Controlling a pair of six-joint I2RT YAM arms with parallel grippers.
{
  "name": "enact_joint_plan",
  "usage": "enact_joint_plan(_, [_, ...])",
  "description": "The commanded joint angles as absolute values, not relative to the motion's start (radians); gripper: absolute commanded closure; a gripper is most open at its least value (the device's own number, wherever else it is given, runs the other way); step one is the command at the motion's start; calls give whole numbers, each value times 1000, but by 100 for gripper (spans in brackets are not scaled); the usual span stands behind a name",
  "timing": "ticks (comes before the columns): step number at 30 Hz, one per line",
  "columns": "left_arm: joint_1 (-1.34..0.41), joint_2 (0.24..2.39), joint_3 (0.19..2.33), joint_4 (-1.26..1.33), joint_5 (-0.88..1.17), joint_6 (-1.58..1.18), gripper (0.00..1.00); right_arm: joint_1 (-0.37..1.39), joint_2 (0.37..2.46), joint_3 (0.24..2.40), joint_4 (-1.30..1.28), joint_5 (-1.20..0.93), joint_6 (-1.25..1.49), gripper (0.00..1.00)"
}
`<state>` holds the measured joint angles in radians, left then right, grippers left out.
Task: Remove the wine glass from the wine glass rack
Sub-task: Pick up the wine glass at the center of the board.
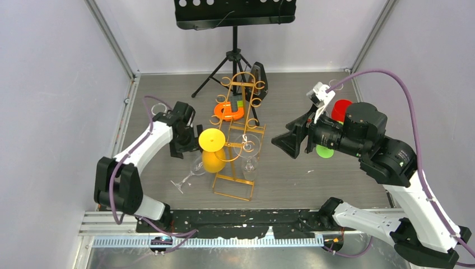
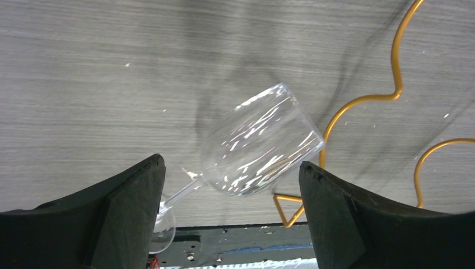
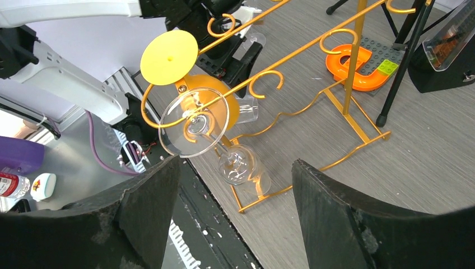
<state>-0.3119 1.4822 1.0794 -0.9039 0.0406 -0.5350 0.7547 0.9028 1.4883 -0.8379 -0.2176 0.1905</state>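
**A:** Over the near-left part of the worktop, left claw (image 2: 231,163): jaws wide apart, gripping nothing. Clear wine glass (image 2: 260,143) lies on its side right under it, between the fingers but untouched, rim just beside the base wire of the wine glass rack (image 3: 358,28).

**B:** Right claw?

**A:** Right claw (image 3: 235,161) also open and empty, mid-worktop, pointed at the rack from its right side. Second clear glass (image 3: 193,122) hangs bowl-down from a scroll hook, with the yellow glass (image 3: 168,57) hanging beside it.

**B:** Step?

**A:** One glass is off, so probably the approach to pick it up. Next, the left claw lowers and closes on the glass, which could roll. If another comes off, the right claw needs the hanging stem, then slides it out along the rail.
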Motion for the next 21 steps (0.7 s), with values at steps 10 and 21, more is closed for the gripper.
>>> enact_joint_plan(10, [-325,1319,955,-1017,54,-430,11,750,904,1482,-770,-213,239,20])
enact_joint_plan(21, [-417,1351,899,-1042,-16,-399,10,750,902,1471,-756,-238,274,20])
